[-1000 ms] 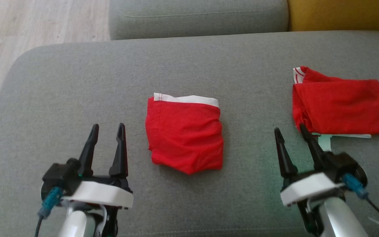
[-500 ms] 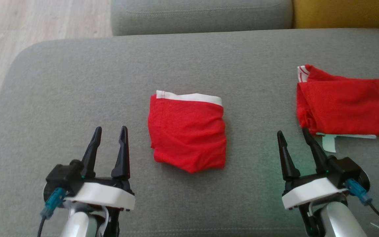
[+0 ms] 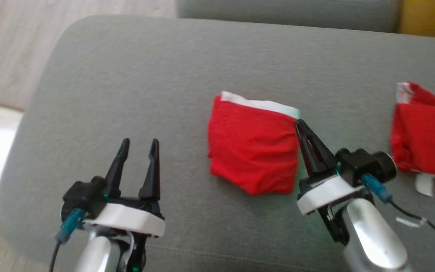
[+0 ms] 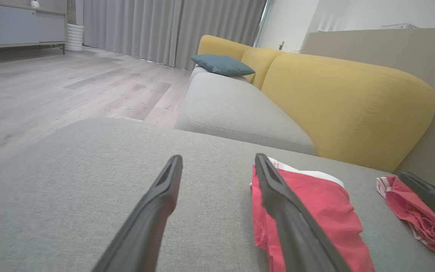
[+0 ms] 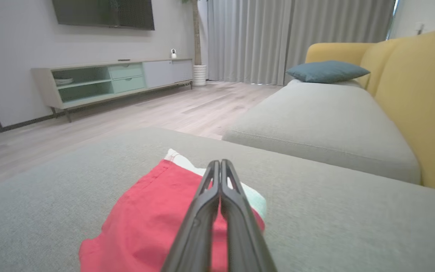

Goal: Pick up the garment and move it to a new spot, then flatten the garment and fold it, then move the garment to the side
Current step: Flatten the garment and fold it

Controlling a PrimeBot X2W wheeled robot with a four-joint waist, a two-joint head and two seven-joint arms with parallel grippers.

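Note:
The folded red garment (image 3: 253, 147) with a white waistband lies mid-cushion in the head view. My right gripper (image 3: 300, 122) is shut, fingers pressed together, tips at the garment's upper right corner by the waistband. In the right wrist view the closed right gripper (image 5: 219, 163) hovers over the garment (image 5: 153, 223), with no cloth visibly pinched between the fingers. My left gripper (image 3: 139, 142) stands open, left of the garment and apart from it. The left wrist view has the open left gripper (image 4: 217, 162) with the garment (image 4: 315, 211) just right of it.
A second red garment (image 3: 425, 136) with a white tag lies at the right, also as a crumpled red cloth (image 4: 410, 211). The grey cushion (image 3: 127, 75) rounds off at the left above wooden floor (image 3: 6, 45). Another grey seat (image 5: 315, 113) and yellow backrest (image 4: 346, 102) lie beyond.
The head camera has turned, shifting the whole picture right. My right gripper has closed and swung left from beside the second garment to the folded garment's right edge. The left gripper stays open.

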